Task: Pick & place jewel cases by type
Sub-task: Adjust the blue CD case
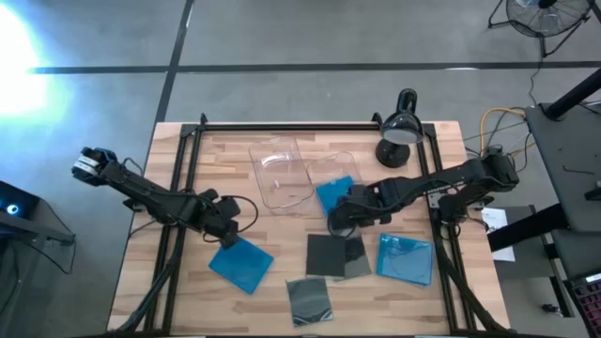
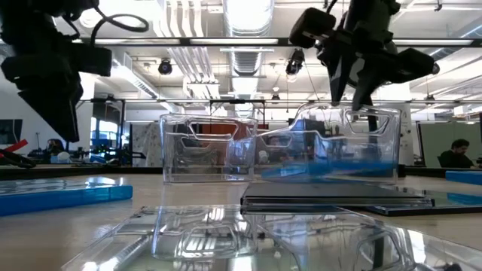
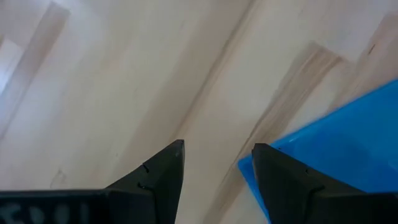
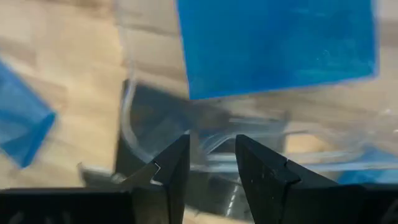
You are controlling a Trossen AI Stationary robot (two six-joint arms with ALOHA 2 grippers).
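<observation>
My left gripper (image 1: pixel 228 235) (image 3: pixel 217 149) is open, just above the wood beside a corner of a blue jewel case (image 1: pixel 241 263) (image 3: pixel 348 143) lying flat near the table's left front. My right gripper (image 1: pixel 334 222) (image 4: pixel 212 144) is open, pointing down over the near wall of the right clear tray (image 1: pixel 349 167) (image 4: pixel 205 140). A second blue case (image 1: pixel 335 194) (image 4: pixel 273 43) lies in that tray. A third blue case (image 1: pixel 406 258) lies flat at right. Two dark cases (image 1: pixel 329 253) overlap in front of the tray, and another (image 1: pixel 310 299) lies near the front edge.
A second clear tray (image 1: pixel 277 174) stands left of the first, touching it. A black desk lamp (image 1: pixel 399 127) stands at the far right corner. Black frame rails run along the table's left and right sides. Bare wood (image 1: pixel 216 169) shows on the left half.
</observation>
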